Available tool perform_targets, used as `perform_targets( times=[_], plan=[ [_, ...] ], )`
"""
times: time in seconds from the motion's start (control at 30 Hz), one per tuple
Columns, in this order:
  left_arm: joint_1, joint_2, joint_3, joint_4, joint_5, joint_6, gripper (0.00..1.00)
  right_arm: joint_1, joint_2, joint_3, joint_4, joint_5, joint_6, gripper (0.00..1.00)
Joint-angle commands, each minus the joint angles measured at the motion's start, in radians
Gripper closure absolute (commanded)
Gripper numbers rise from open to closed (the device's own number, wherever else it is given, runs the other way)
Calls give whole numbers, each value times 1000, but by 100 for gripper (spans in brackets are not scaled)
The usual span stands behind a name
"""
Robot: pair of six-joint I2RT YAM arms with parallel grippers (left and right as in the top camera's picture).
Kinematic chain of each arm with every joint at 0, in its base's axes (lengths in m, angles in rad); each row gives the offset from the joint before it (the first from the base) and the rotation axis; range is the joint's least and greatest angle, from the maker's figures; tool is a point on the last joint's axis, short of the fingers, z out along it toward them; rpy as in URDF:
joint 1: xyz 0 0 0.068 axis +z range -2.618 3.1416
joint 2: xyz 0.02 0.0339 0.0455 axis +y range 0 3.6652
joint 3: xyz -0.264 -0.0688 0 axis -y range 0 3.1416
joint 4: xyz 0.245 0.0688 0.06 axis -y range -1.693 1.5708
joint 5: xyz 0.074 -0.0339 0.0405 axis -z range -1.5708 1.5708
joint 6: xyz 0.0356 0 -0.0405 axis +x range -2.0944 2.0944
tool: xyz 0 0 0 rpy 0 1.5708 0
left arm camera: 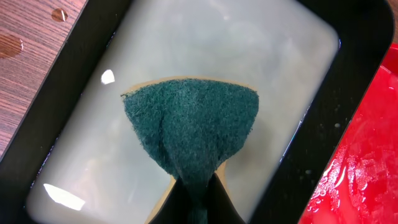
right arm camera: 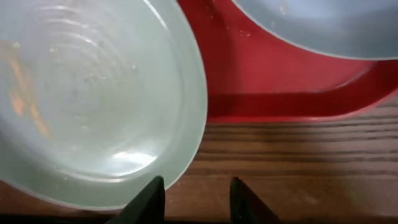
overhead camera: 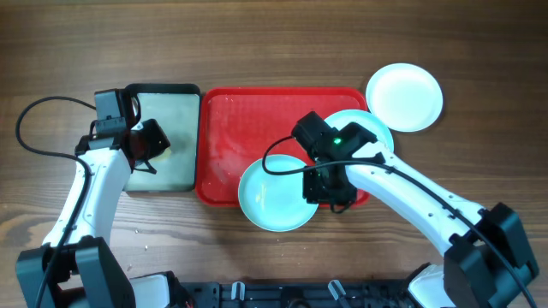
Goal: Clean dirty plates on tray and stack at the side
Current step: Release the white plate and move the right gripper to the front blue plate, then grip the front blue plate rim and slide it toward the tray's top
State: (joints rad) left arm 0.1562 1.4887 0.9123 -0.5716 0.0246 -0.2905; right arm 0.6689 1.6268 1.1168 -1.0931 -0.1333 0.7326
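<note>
The red tray (overhead camera: 257, 111) lies mid-table. One pale turquoise plate (overhead camera: 276, 195) rests half over the tray's front rim and half over the table; it fills the left of the right wrist view (right arm camera: 93, 93). My right gripper (overhead camera: 332, 195) (right arm camera: 196, 193) stands open just beside this plate's right rim, with only wood between its fingers. A second turquoise plate (overhead camera: 370, 127) (right arm camera: 311, 25) sits at the tray's right end, partly under my right arm. The white plate (overhead camera: 404, 96) lies on the table beyond the tray's right corner. My left gripper (overhead camera: 152, 141) (left arm camera: 199, 202) is shut on a green sponge (left arm camera: 193, 124).
A black-rimmed tray (overhead camera: 163, 90) (left arm camera: 56, 112) with a pale wet inside stands against the red tray's left side; the sponge hangs over it. Water drops (left arm camera: 12, 45) lie on the wood beside it. The red tray's floor (left arm camera: 367, 162) is wet.
</note>
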Motion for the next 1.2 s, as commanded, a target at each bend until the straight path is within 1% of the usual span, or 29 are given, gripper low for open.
perform_targets(
  times=[0.0,0.07,0.13,0.2,0.27,0.33,0.37,0.4,0.47,0.67,0.73,0.83,0.93,1.0,1.1,1.17],
  plan=[
    [-3,0,-5,7,8,-5,96,4,8,-93,89,-20,90,69],
    [-3,0,-5,6,8,-5,96,4,8,-130,162,-76,102,73],
    [-3,0,-5,6,9,-5,96,4,8,-170,223,-77,151,75],
    [-3,0,-5,3,8,-5,96,4,8,-190,244,-77,182,81],
    [-3,0,-5,2,8,-5,96,4,8,-192,246,-61,186,96],
    [-3,0,-5,3,8,-5,96,4,8,-191,287,-26,183,96],
    [-3,0,-5,3,8,-5,96,4,8,-191,315,-23,167,96],
    [-3,0,-5,3,8,-5,96,4,8,-188,380,-19,128,96],
    [-3,0,-5,2,8,-5,96,4,8,-170,424,-11,127,96],
    [-3,0,-5,3,8,-5,96,0,8,-82,484,187,128,96],
    [-3,0,-5,3,8,-5,96,-21,8,-82,547,190,100,96],
    [-3,0,-5,3,9,-5,96,-47,8,-80,591,186,56,96],
    [-3,0,-5,3,9,-5,96,-72,8,-33,567,185,6,95],
    [-3,0,-5,3,8,-5,96,-96,19,58,493,186,-30,96],
    [-3,0,-5,1,9,-5,96,-123,82,197,393,186,-79,95],
    [-3,0,-5,-6,8,-5,96,-131,128,244,378,186,-78,95]
  ],
)
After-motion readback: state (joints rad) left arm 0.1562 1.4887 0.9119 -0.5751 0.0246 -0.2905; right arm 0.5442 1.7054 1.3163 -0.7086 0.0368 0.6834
